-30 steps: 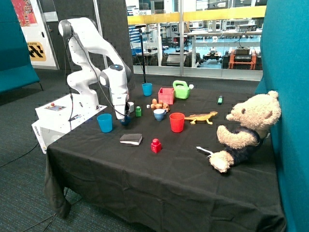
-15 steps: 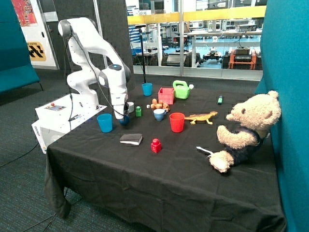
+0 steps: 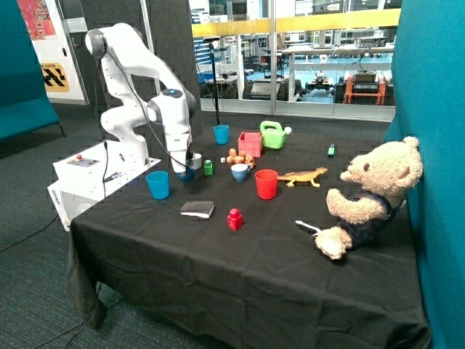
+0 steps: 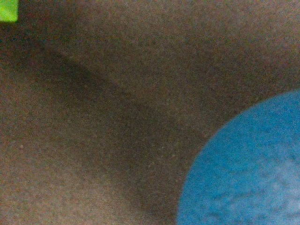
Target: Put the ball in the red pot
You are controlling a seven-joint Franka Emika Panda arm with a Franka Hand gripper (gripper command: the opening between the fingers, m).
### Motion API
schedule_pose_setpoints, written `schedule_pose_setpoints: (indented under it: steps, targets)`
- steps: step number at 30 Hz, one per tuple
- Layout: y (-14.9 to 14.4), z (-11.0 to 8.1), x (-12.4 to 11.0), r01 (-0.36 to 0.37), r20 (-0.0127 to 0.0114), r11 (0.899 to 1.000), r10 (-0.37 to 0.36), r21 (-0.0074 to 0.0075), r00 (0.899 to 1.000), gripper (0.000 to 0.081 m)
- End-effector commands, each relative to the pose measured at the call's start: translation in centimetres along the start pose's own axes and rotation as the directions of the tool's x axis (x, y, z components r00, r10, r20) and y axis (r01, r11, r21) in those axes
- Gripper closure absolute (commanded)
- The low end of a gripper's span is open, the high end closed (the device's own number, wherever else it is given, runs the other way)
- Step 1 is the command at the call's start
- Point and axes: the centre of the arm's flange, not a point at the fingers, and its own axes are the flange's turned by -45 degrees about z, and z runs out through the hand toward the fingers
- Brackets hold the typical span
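Note:
The ball (image 3: 187,174) is a small dark blue sphere held in my gripper (image 3: 186,171), just above the black tablecloth between a blue cup (image 3: 157,185) and a small green block (image 3: 208,168). The gripper is shut on it. In the wrist view the ball (image 4: 243,164) fills one corner, with dark cloth behind it. The red pot (image 3: 250,144), a square red box, stands farther back on the table beside a green watering can (image 3: 273,134), well apart from the gripper.
A round red cup (image 3: 266,183), a small blue-and-white cup (image 3: 240,172), a second blue cup (image 3: 221,134), a red block (image 3: 234,219), a dark sponge (image 3: 197,209), a toy lizard (image 3: 304,176) and a teddy bear (image 3: 370,193) share the table (image 3: 276,276).
The gripper has risen a little from the cloth and the ball has come up with it. Nothing else on the table has moved.

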Motion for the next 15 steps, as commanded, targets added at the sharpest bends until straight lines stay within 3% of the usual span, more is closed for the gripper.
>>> schedule_pose_setpoints:
  steps: [1,15]
  targets:
    - [0.1,-1.9,0.7,0.018,0.0054,1.0,-0.018,0.0035,1.0,0.0808]
    - [-1.0,-4.8,2.7,0.057,0.0052,0.998,-0.057,0.0038,0.998,0.0808]
